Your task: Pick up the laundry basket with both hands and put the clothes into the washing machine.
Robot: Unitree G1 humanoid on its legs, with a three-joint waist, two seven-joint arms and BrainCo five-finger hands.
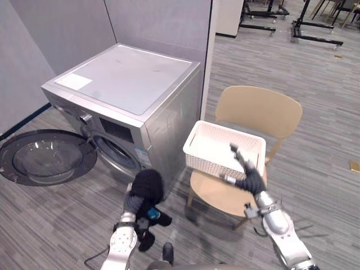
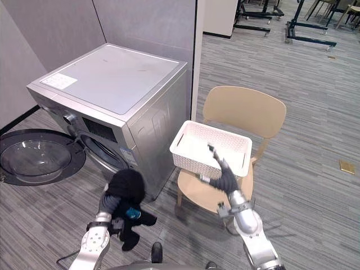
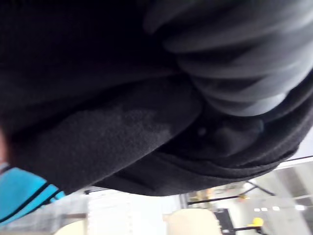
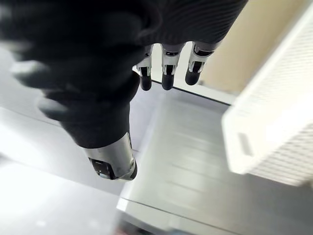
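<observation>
A bundled black garment (image 1: 147, 185) with a teal patch covers my left hand (image 1: 134, 203), which holds it up off the floor just in front of the silver washing machine (image 1: 124, 79). The machine's round door (image 1: 48, 157) is swung wide open to the left. An empty white laundry basket (image 1: 208, 163) sits on a tan chair (image 1: 259, 109). My right hand (image 1: 250, 179) hovers at the basket's near side, open, with straight fingers (image 4: 167, 73) and slightly apart from the basket wall (image 4: 274, 132).
Grey partition walls (image 1: 157, 22) stand behind the washing machine. Black wheeled frames (image 1: 315, 22) stand far back on the striped grey floor. A small brass floor plate (image 1: 354, 166) lies at the right.
</observation>
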